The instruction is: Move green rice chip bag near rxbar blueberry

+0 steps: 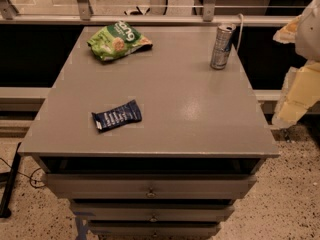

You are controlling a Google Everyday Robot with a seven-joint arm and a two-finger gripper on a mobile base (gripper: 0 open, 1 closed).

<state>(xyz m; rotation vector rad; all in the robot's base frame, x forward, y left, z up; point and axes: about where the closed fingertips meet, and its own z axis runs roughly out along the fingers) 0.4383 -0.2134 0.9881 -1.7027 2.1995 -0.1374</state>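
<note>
Not begun: green rice chip bag point(119, 40) far left, rxbar blueberry point(116, 116) near left, well apart. Gripper point(300, 91) sits right of table point(200, 109) w/ grip state unclear, can't tell.

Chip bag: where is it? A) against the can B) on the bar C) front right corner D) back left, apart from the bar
D: the chip bag lies at the back left of the table, with a clear gap to the blue bar near the front; the gripper hangs off the right side.
</note>
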